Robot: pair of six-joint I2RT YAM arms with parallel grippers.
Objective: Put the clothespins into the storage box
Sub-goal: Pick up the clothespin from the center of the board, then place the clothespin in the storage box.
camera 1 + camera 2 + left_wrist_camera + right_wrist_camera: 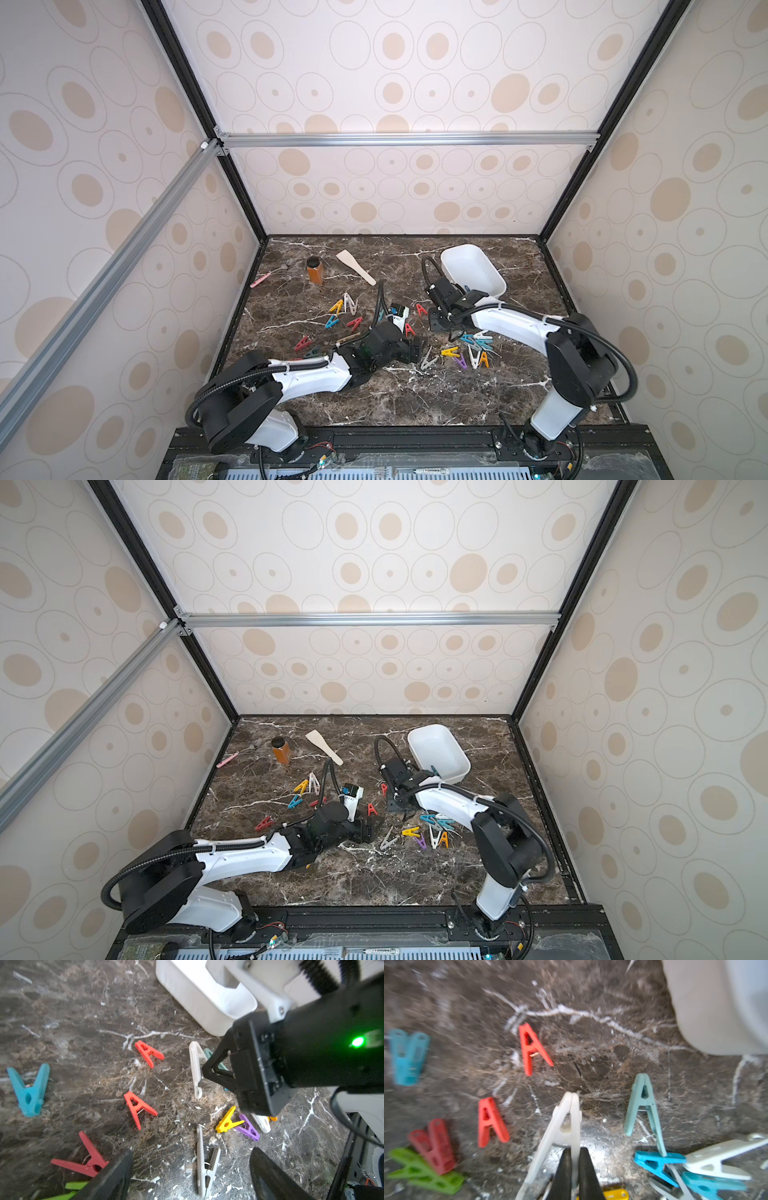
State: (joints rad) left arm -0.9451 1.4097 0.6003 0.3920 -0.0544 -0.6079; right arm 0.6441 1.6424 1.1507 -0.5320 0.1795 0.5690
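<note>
Clothespins in many colours lie scattered on the dark marble table. My right gripper (pixel 575 1152) is shut on one leg of a white clothespin (pixel 566 1118), low over the table just in front of the white storage box (pixel 492 286). In the left wrist view its black fingers (pixel 214 1064) meet that white clothespin (pixel 195 1064). My left gripper (pixel 190 1155) hangs open, and a grey clothespin (pixel 205 1167) lies on the table between its fingers, untouched. Two red clothespins (pixel 138 1108) lie beyond it. A teal clothespin (pixel 435 771) shows inside the box by its near wall.
An amber jar (pixel 315 270), a wooden spatula (pixel 355 267) and a pink-handled tool (pixel 266 277) lie at the back left. A cluster of clothespins (pixel 473 349) sits under my right arm, another group (pixel 345 307) left of centre. Patterned walls close in three sides.
</note>
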